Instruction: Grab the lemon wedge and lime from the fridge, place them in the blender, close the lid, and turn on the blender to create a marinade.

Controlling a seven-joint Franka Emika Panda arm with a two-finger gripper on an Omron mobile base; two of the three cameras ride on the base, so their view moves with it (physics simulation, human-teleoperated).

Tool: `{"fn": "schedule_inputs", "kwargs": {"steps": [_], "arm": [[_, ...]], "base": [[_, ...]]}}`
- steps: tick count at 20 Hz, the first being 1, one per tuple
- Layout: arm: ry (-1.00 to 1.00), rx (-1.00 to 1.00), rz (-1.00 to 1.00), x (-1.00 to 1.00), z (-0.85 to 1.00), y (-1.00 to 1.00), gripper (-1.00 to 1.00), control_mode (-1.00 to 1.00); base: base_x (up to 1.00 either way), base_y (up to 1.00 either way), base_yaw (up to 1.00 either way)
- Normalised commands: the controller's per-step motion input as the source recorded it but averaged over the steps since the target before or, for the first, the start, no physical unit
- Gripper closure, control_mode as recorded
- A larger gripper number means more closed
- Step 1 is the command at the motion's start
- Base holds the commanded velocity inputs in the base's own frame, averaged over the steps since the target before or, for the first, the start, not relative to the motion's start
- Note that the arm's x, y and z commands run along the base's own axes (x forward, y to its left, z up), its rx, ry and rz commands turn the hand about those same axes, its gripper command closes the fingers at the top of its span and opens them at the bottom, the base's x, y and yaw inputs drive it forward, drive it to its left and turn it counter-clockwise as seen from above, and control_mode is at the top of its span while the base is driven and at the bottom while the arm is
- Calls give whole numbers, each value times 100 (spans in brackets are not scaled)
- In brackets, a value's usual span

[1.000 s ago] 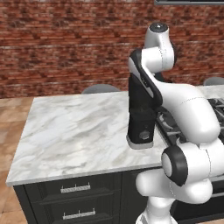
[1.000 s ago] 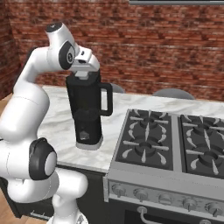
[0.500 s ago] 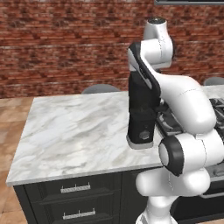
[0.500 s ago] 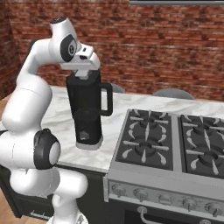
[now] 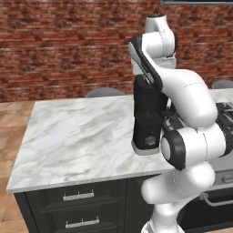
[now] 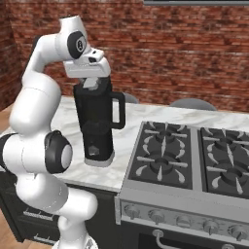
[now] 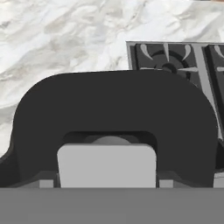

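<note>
The black blender stands upright on the marble counter, its handle turned toward the stove. My gripper hangs straight down just over the jar's top. Close beneath the hand sits the lid, a black rounded cap with a grey square at its centre, and the jaws are open, not gripping it. From the left base camera, my own arm covers the hand and the jar's top. I cannot tell whether the lid rests on the jar's rim. The lemon wedge, the lime and the fridge are out of view.
A gas stove adjoins the counter right of the blender. Dark drawers run under the counter front. Two grey chair backs rise behind it, before a brick wall.
The hand has turned and risen a little over the blender's top. The blender has stayed in place and the jaws' width is unchanged.
</note>
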Motion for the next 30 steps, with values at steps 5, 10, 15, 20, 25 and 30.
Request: {"fn": "schedule_inputs", "kwargs": {"steps": [5,10,15,20,25,30], "arm": [[13,4,0,12,-1,1,100,-100],[9,6,0,20,5,-3,100,-100],[1,3,0,6,0,0,100,-100],[14,12,0,8,2,0,100,-100],[14,24,0,19,11,-5,100,-100],[10,15,0,17,13,-4,100,-100]], "base": [[0,0,0],[0,0,0],[0,0,0],[0,0,0],[0,0,0],[0,0,0]]}}
